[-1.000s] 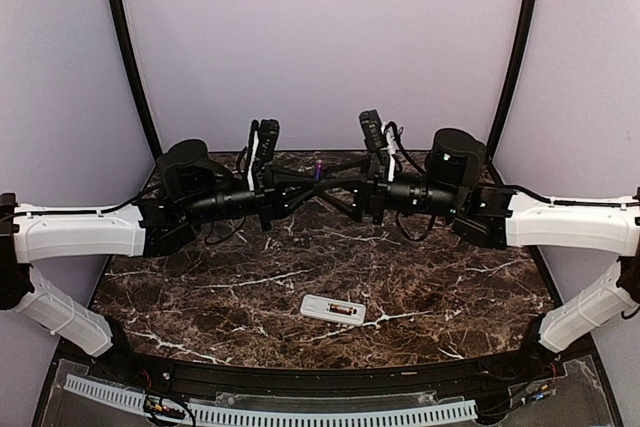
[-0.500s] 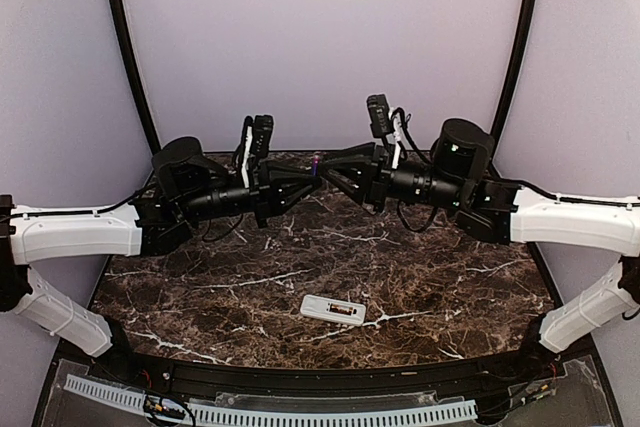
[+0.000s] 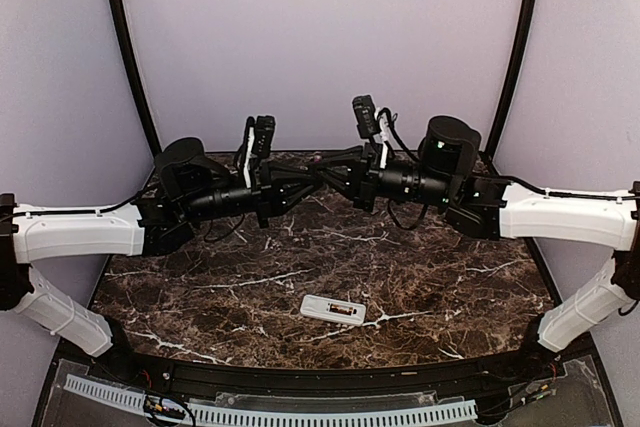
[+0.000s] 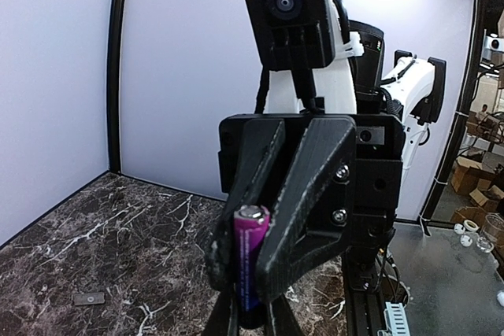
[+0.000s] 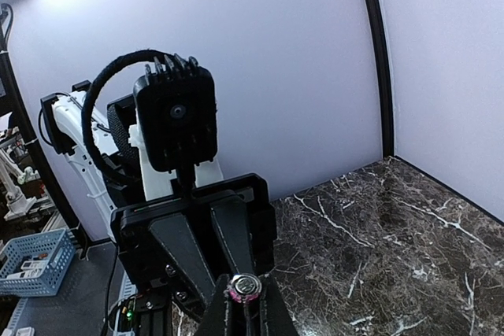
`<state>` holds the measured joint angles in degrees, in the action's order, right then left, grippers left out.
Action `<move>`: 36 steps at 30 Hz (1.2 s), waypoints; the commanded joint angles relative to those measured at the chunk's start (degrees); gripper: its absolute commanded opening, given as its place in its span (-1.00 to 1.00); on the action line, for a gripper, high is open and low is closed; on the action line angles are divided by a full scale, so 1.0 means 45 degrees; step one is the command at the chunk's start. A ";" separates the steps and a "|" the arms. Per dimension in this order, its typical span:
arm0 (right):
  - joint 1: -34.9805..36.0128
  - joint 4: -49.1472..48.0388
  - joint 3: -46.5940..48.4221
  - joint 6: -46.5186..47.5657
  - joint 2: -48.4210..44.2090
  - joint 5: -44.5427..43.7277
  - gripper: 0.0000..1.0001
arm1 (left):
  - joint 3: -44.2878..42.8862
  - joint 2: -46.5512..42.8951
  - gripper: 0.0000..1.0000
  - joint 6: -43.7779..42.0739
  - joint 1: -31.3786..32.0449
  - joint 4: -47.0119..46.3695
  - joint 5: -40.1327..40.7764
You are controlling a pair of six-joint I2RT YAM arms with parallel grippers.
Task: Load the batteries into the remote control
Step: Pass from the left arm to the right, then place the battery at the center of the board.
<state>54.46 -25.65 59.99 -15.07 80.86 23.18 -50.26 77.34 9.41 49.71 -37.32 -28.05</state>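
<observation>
Both grippers closed on one battery (image 4: 250,261) in the air
The slim purple cylinder with a silver cap is pinched between the left gripper (image 3: 308,177) and right gripper (image 3: 330,173), above the table (image 3: 200,287); the white remote (image 3: 333,309) lies below

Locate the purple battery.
The purple battery is pinched between left gripper and right gripper over the table, far middle in the top view, beyond the remote control.

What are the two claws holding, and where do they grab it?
A purple battery. In the left wrist view the right claw pinches its upper part and the left claw its lower end.
</observation>
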 commanded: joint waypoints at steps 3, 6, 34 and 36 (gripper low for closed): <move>0.0103 0.0062 0.0238 -0.0265 0.0251 0.0119 -1.00 | -0.0140 -0.0124 -1.00 -0.0146 0.0039 -0.0173 -0.0291; 0.0105 0.0321 0.0294 -0.0375 0.0170 0.0250 -1.00 | -0.0095 -0.0160 -1.00 -0.0016 0.0044 -0.0154 -0.0271; 0.0229 1.4374 0.1545 0.0795 0.1842 -0.0285 -1.00 | 0.1179 -0.1147 0.30 -0.6932 0.1282 1.0806 0.4846; 0.0433 1.4462 0.2080 0.0989 0.2559 0.0129 -1.00 | 0.1312 -0.1149 0.31 -0.6947 0.1292 1.0924 0.4920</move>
<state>54.65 34.83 64.10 -13.82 88.38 21.43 -45.78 71.94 -19.29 55.51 6.61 -9.17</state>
